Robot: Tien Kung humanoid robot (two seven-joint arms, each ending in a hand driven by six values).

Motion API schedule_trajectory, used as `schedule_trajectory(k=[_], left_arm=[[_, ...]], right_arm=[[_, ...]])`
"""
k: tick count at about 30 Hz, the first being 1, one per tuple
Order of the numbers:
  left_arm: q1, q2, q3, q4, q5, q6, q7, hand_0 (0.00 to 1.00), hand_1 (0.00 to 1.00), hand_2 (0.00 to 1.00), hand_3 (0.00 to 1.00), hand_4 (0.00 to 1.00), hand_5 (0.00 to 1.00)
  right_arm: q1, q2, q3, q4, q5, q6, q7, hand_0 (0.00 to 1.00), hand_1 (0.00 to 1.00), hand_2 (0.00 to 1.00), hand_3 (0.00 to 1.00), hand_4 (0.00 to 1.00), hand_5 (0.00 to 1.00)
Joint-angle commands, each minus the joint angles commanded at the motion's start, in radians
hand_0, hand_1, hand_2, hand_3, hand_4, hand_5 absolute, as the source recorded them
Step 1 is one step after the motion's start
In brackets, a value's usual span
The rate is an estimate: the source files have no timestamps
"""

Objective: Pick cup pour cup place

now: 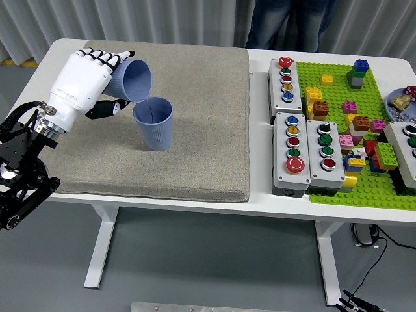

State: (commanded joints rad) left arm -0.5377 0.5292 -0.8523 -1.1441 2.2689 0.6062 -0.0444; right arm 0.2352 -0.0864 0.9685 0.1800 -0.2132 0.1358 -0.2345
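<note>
Landmark: grey rectangular felt mat [195,130] covering the left part of the white table [260,201]; all places below are given from it.

Left hand: white five-fingered robot hand [81,84] over the mat's far-left corner, fingers wrapped around the pale blue ribbed plastic cup [133,79].

Held cup: tipped well over, mouth facing right and downward, base toward the palm. Its long axis runs from upper left down to lower right.

Receiving cup: second pale blue ribbed cup [154,123], upright on the mat's left half, just right of and below the hand.

Key relation: the lower lip of the held cup sits at or just above the far-left rim of the standing cup; touching or a hair apart, cannot tell. The pour line points into the open mouth.

Contents: a thin stream visible falling between the two cups.

Step, as judged: pour phase, tilt near full. The next move likely calls for righting the cup along that same axis, then setting it down on the mat to the left, clear of the standing cup.

Risk, as judged: lip could nudge the standing cup over.

Right hand: only fingertips in view, at the bottom right.

Off the mat, right side: grey button boxes [302,153] and a green brick baseplate [364,195] with loose bricks, well apart from the work.

Far edge: a person's legs [289,23], hands not seen.
</note>
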Motion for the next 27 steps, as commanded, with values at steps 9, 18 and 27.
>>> schedule_trajectory(k=[9,18,27], left_arm=[[-0.006,0.006,0.017,-0.003,0.000,0.009,0.012,0.481,0.537,0.660,0.638,0.628,0.132],[-0.011,0.006,0.032,-0.005,0.000,0.002,0.040,0.487,0.539,0.661,0.632,0.587,0.078],[-0.016,0.010,0.044,-0.009,0.000,0.004,0.064,0.491,0.541,0.660,0.631,0.579,0.056]], right_arm=[[-0.001,0.000,0.003,0.000,-0.001,0.000,0.001,0.763,0.702,0.743,0.622,0.225,0.193],[-0.002,0.000,0.005,0.000,-0.003,0.001,0.001,0.763,0.701,0.743,0.622,0.224,0.192],[-0.004,0.001,0.006,0.000,-0.005,0.000,0.002,0.763,0.701,0.743,0.622,0.224,0.190]])
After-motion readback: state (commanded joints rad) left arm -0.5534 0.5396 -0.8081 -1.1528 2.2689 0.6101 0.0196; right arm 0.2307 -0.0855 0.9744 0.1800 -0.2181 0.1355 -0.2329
